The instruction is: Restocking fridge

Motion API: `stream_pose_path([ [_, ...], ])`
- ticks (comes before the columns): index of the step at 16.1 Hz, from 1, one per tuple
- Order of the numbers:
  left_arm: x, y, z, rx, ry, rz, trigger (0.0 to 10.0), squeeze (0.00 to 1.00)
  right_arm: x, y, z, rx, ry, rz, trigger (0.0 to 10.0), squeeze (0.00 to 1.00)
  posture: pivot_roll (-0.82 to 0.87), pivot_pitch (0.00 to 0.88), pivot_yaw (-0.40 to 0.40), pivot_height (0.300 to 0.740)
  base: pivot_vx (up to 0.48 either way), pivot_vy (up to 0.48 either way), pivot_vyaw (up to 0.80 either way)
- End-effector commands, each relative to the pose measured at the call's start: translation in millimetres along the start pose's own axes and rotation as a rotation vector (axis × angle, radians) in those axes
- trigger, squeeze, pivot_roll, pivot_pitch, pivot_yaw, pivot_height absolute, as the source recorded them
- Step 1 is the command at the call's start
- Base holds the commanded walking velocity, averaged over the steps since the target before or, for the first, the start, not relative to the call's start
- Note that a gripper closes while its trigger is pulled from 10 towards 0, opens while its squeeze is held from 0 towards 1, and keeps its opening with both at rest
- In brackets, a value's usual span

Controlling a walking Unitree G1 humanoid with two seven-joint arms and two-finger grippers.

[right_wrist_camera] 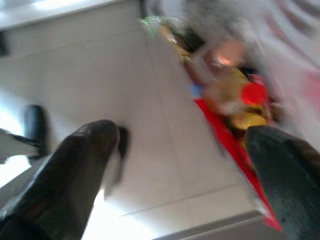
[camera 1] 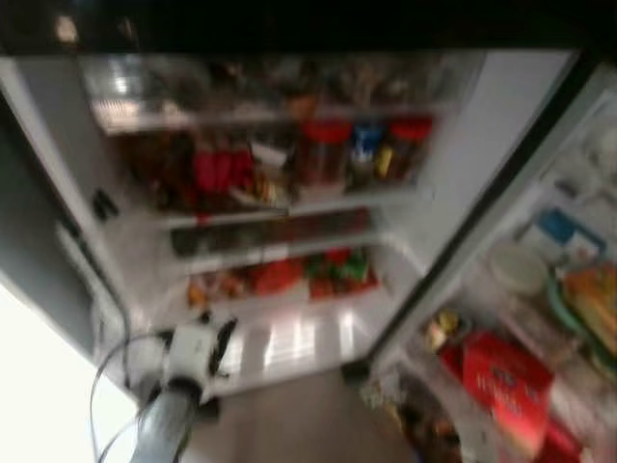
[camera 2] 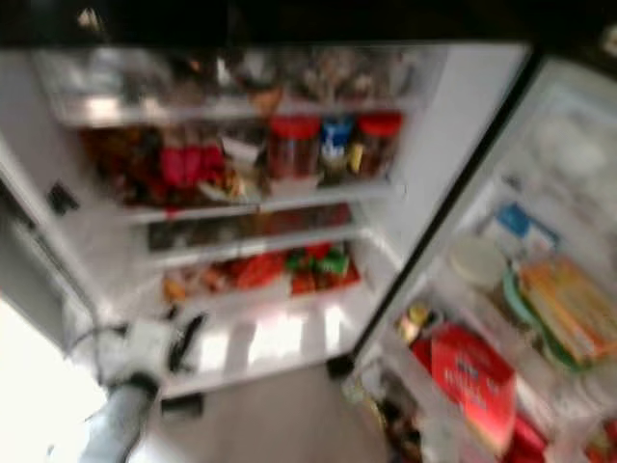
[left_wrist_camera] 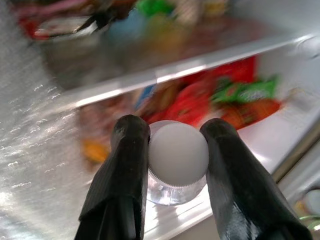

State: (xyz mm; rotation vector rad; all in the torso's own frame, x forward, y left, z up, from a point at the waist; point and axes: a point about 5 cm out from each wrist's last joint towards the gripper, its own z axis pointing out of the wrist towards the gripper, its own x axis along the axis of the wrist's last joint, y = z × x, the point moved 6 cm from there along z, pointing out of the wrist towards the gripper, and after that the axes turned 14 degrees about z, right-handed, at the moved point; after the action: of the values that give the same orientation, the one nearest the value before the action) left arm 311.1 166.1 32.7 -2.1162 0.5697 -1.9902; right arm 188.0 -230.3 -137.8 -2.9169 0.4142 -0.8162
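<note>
The fridge stands open in front of me, and the head views are blurred. My left gripper is low at the front left of the fridge, level with the bottom shelf. In the left wrist view this left gripper is shut on a clear bottle with a white cap, with one black finger on each side of the cap. My right gripper is open with nothing between its fingers, above a pale tiled floor.
Jars with red lids fill a middle shelf. Red and green packets lie on a lower shelf. The open door on the right holds a red box and a white tub. A cable loops beside the left arm.
</note>
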Motion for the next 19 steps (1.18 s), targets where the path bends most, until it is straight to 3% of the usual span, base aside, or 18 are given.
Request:
stream_pose_path([
  [1,8,9.2,2.1,-0.019,0.022,-0.016,10.0,0.00,-8,15.2,-4.3,-0.035,-0.020,0.008,10.0,0.00,0.04,0.128,-0.098,0.740,0.000,0.000,0.00],
  [6,8,19.4,-0.8,-0.086,0.015,-0.012,10.0,0.00,-7,10.3,-3.7,-0.016,0.009,0.078,10.0,0.00,0.07,0.119,-0.059,0.740,0.000,0.000,0.00],
  [12,11,-1.6,5.4,-0.120,0.017,0.041,10.0,0.00,-9,-8.6,1.2,0.003,0.017,0.137,10.0,0.00,0.07,0.119,0.022,0.740,0.000,0.000,0.00],
  [19,14,2.0,6.2,-0.119,0.017,0.021,10.0,0.00,-6,-0.3,0.5,-0.042,0.018,0.114,10.0,0.00,0.06,0.147,-0.003,0.736,0.000,0.000,0.00],
])
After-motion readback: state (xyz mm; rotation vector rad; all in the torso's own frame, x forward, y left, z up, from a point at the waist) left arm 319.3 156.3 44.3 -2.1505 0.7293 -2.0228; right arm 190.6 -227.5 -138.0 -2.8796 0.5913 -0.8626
